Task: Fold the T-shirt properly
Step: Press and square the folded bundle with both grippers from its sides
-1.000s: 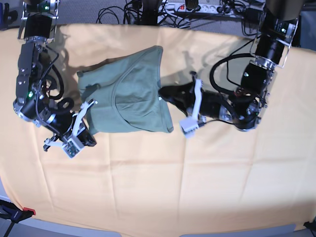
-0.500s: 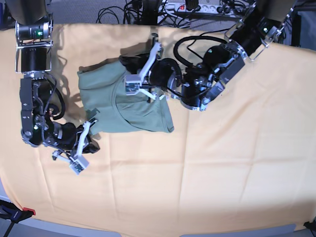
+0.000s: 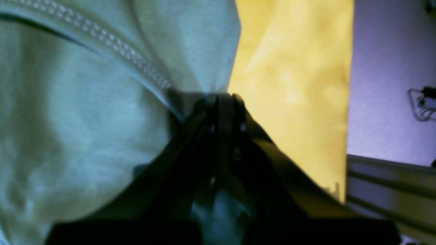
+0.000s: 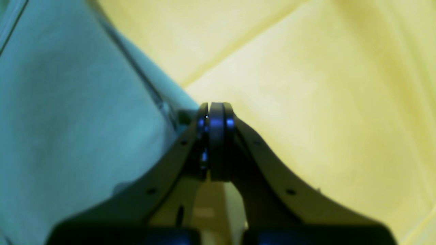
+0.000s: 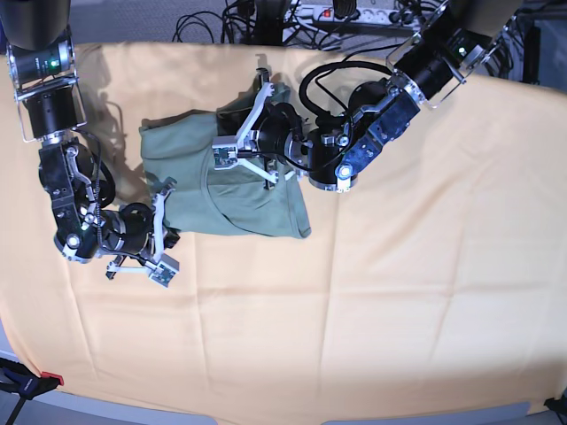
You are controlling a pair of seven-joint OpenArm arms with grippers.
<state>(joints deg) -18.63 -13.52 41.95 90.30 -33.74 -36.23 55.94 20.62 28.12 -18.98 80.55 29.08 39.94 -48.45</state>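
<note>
The sage-green T-shirt (image 5: 244, 190) lies partly folded on the yellow-orange cloth (image 5: 399, 301), left of centre. My left gripper (image 5: 223, 124) reaches over the shirt from the right and sits at its far edge. In the left wrist view this gripper (image 3: 223, 100) is shut above green fabric (image 3: 85, 119) beside a stitched hem. My right gripper (image 5: 170, 234) is at the shirt's near-left corner. In the right wrist view it (image 4: 214, 110) is shut, with the shirt's edge (image 4: 68, 119) running into its tips.
A power strip and tangled cables (image 5: 354, 13) lie beyond the table's far edge. A red clamp (image 5: 49, 381) sits at the near-left corner. The left wrist view shows the cloth's edge and grey floor (image 3: 391, 85) past it.
My left arm swung from the shirt's right side up over it to the far edge. My right gripper moved in to the near-left corner, already shut.
</note>
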